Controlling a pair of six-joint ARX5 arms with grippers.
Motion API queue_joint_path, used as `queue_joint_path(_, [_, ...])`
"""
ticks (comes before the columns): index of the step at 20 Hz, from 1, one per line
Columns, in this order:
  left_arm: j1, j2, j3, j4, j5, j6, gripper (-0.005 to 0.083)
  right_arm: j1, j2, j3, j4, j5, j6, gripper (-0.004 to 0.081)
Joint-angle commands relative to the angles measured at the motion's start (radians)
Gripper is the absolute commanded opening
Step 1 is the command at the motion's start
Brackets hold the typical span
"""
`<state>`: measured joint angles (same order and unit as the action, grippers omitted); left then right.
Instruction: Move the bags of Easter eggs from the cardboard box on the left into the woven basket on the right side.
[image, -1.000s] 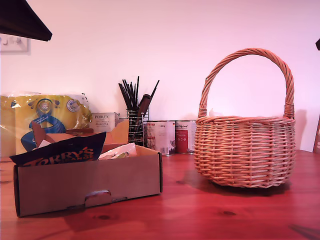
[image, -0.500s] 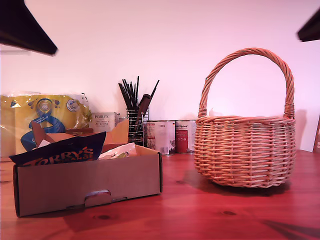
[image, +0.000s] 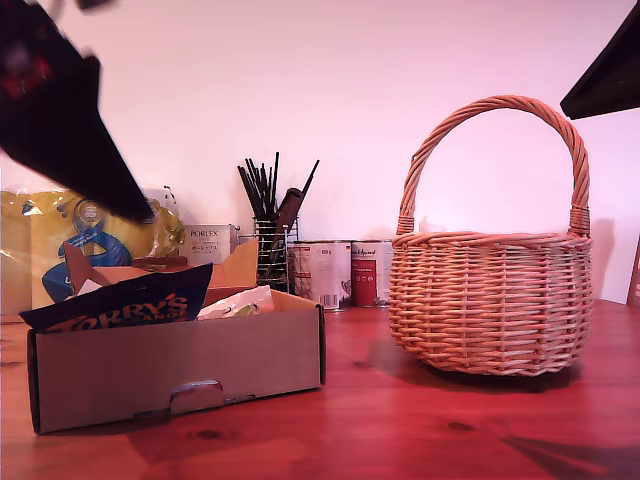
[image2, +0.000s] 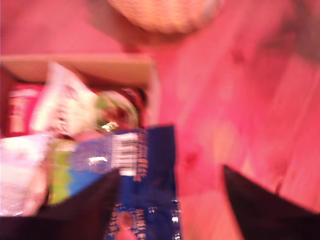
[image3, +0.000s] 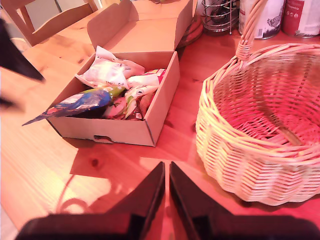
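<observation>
My first gripper hangs over the cardboard box, its two dark fingers spread wide apart with nothing between them; in its own blurred view the navy bag lies directly below the gap, one end reaching out past the box wall over the red-brown table; in the exterior view this arm shows as a dark smeared shape at the exterior view's upper left, above the box.

My second gripper has its fingers pressed together, only a thin slit between the tips, and it grips nothing; it points down at bare table between the box and the woven basket; its arm shows as a dark wedge at the exterior view's upper right.

The bags of Easter eggs all lie in the box; the navy one with orange lettering rests tilted across the front, a white bag sits behind it toward the raised rear flap, and pale and red-and-white packets crowd beside them; the box stands at the exterior view's left, the basket at its right, well apart from it, upright on the table, its inside bare in the second wrist view.

Behind the box stand a yellow plastic pack, a small white carton, a silver wire utensil holder and two tins.
</observation>
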<state>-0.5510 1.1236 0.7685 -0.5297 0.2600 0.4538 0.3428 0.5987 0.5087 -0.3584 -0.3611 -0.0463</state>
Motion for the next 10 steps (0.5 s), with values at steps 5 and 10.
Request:
queue_joint_path(5, [-0.086, 0.1, -0.016, 0.042, -0.233, 0.051, 0.0766, 0.004, -0.005, 0.012, 0.01, -0.006, -0.009, -0.0013])
queue_joint_path(10, [-0.089, 0.22, -0.016, 0.204, -0.406, 0.045, 0.0765, 0.004, -0.005, 0.012, 0.01, -0.006, -0.008, -0.0013])
